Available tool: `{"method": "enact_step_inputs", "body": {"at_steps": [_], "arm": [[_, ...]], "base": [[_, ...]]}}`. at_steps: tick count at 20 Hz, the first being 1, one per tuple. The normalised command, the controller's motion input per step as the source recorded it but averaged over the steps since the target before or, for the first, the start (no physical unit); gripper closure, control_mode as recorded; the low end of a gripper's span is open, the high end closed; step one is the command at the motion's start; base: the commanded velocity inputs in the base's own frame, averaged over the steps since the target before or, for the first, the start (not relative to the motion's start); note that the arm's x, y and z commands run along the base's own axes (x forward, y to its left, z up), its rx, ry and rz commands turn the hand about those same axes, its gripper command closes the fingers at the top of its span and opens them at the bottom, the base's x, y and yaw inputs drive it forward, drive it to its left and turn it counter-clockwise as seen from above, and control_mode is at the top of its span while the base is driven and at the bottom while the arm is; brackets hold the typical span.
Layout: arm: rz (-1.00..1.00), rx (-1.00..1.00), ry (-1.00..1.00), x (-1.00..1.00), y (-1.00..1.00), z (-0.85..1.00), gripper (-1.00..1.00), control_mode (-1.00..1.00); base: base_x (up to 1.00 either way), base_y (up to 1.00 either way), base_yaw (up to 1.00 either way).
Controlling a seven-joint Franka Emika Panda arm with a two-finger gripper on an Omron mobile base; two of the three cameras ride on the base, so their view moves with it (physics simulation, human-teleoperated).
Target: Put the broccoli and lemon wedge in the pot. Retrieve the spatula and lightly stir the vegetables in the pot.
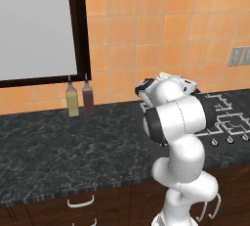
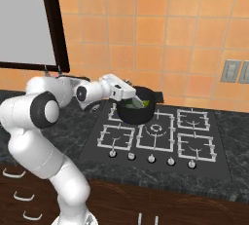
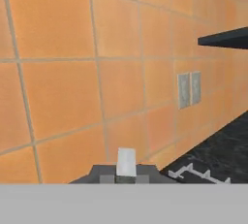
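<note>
**Gripper held over the pot, stirring yet to begin**

Our gripper (image 2: 137, 98) hangs at the left rim of the pot (image 2: 137, 113), pointing sideways along the stove. From the hand view our own pale finger tips stand closed together, and no spatula blade shows. In the right base view something yellow-green sits at the pot's mouth beside the gripper, likely the lemon wedge (image 2: 144, 103); we cannot make out the broccoli.

We take this as a step before the stirring. The next move calls for getting the spatula, then tipping the blade down into the pot and sweeping gently, without knocking the rim.

The pot stands on the rear left burner of the stove (image 2: 194, 146). Two bottles (image 1: 80, 99) stand against the tiled wall, well apart to the left. Nothing blocks the way.
</note>
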Motion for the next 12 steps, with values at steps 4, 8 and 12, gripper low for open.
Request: {"method": "enact_step_inputs", "body": {"at_steps": [4,8,12], "arm": [[-0.18,0.09,0.28,-0.41,0.34,0.63,1.0,-1.0],[-0.2,0.13,0.31,0.0,0.26,0.62,1.0,-1.0],[-0.09,0.07,0.04,0.59,0.62,0.08,1.0,-1.0]], "base": [[0.0,0.0,0.0],[0.0,0.0,0.0],[0.0,0.0,0.0]]}}
